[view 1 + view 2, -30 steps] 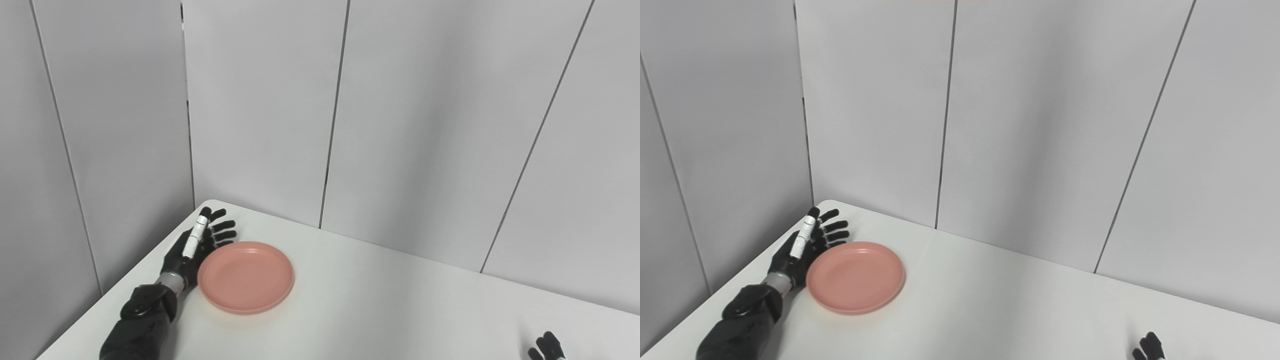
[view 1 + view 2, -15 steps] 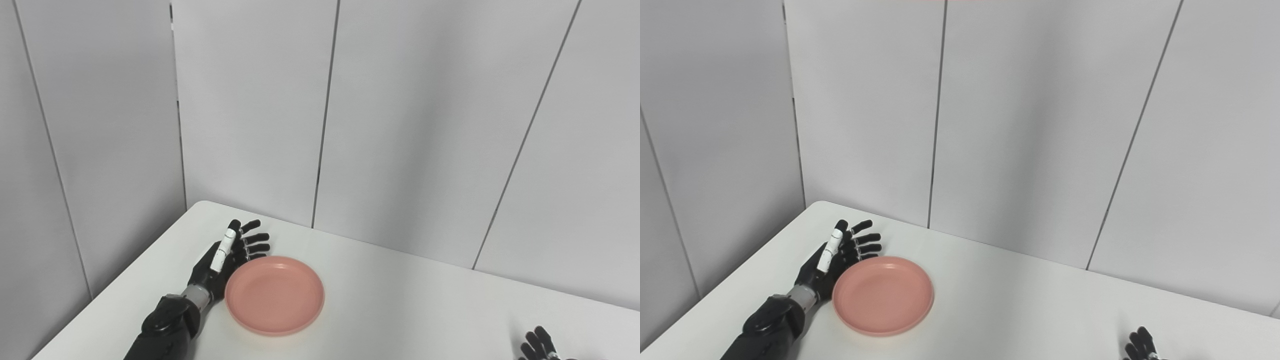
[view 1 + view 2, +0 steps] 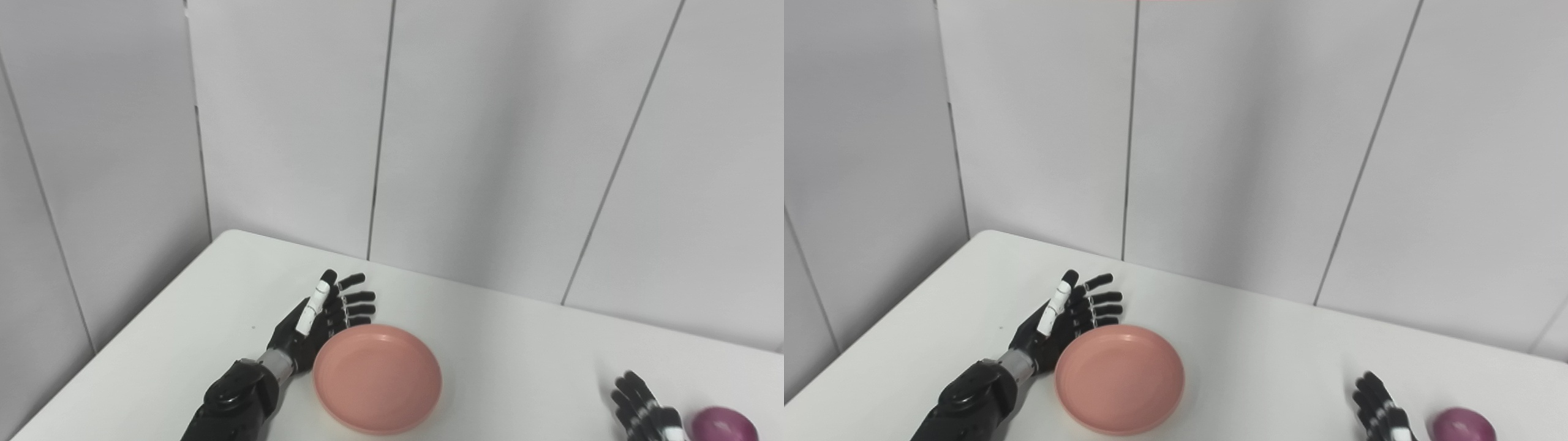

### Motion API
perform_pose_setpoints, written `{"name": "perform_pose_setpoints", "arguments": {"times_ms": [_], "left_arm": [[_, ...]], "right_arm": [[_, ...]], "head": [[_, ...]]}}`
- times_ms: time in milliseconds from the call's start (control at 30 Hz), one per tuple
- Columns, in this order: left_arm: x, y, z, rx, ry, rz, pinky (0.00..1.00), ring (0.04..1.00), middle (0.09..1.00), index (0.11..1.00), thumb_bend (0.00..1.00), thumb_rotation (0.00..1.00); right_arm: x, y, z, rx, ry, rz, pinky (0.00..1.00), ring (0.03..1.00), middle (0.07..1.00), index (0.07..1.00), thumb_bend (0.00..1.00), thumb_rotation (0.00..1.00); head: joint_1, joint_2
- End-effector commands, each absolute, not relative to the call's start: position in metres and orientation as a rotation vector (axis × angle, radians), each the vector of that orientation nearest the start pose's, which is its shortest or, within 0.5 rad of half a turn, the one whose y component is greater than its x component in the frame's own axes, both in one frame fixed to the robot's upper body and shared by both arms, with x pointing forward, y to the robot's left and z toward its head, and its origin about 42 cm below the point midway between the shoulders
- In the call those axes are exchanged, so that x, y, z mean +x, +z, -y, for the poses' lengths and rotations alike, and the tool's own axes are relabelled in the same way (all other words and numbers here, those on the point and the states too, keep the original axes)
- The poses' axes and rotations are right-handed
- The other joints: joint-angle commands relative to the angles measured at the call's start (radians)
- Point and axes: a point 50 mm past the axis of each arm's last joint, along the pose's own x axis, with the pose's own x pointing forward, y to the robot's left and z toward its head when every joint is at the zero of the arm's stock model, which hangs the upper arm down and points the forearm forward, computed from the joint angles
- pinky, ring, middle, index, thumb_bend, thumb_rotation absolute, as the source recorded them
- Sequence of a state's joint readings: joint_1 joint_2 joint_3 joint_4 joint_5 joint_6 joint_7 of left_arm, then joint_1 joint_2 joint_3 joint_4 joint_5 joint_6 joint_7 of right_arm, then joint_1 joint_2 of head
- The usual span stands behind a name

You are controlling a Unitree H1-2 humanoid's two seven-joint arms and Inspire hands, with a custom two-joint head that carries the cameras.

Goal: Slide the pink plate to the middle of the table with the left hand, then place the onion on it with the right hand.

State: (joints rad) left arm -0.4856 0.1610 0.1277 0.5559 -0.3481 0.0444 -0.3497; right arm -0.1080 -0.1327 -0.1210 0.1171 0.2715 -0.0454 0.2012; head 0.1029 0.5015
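A round pink plate point(image 3: 377, 378) lies flat on the white table point(image 3: 202, 318). My left hand point(image 3: 318, 318) is open, fingers spread, its palm edge against the plate's left rim; it also shows in the right eye view point(image 3: 1062, 321). My right hand point(image 3: 646, 411) is open at the bottom right, only the fingers in view, resting just left of a purple onion point(image 3: 724, 424). The onion point(image 3: 1464, 424) sits at the bottom right edge, partly cut off.
Grey wall panels point(image 3: 478, 135) stand behind the table and along its left side. The table's rounded far left corner point(image 3: 229, 234) is in view.
My left hand has pushed the plate to the right across the table. The camera has turned right and down, so the onion and more of my right hand have come into view.
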Motion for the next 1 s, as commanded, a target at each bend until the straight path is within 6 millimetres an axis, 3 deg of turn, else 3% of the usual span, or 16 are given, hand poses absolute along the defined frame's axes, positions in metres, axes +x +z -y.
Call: {"name": "perform_pose_setpoints", "arguments": {"times_ms": [0, 467, 700, 967], "left_arm": [[0.437, 0.13, -0.238, -0.28, -0.294, -0.07, 0.75, 0.744, 0.75, 0.848, 0.81, 0.88], [0.411, 0.095, -0.194, -0.304, -0.311, -0.184, 0.73, 0.727, 0.737, 0.849, 0.8, 0.89], [0.397, 0.088, -0.179, -0.308, -0.351, -0.218, 0.73, 0.756, 0.76, 0.865, 0.78, 0.9], [0.391, 0.089, -0.176, -0.305, -0.369, -0.245, 0.74, 0.763, 0.774, 0.865, 0.78, 0.9]], "right_arm": [[0.257, 0.038, 0.266, 0.209, 0.04, -0.163, 0.98, 0.933, 0.902, 0.891, 0.88, 0.87], [0.255, 0.062, 0.235, 0.201, 0.036, -0.14, 0.97, 0.94, 0.913, 0.913, 0.86, 0.89], [0.256, 0.071, 0.224, 0.192, 0.03, -0.139, 0.98, 0.939, 0.914, 0.917, 0.84, 0.89], [0.258, 0.075, 0.212, 0.19, 0.018, -0.138, 0.97, 0.939, 0.912, 0.904, 0.83, 0.89]], "head": [[-0.009, 0.006], [-0.113, 0.056], [-0.157, 0.072], [-0.221, 0.083]]}}
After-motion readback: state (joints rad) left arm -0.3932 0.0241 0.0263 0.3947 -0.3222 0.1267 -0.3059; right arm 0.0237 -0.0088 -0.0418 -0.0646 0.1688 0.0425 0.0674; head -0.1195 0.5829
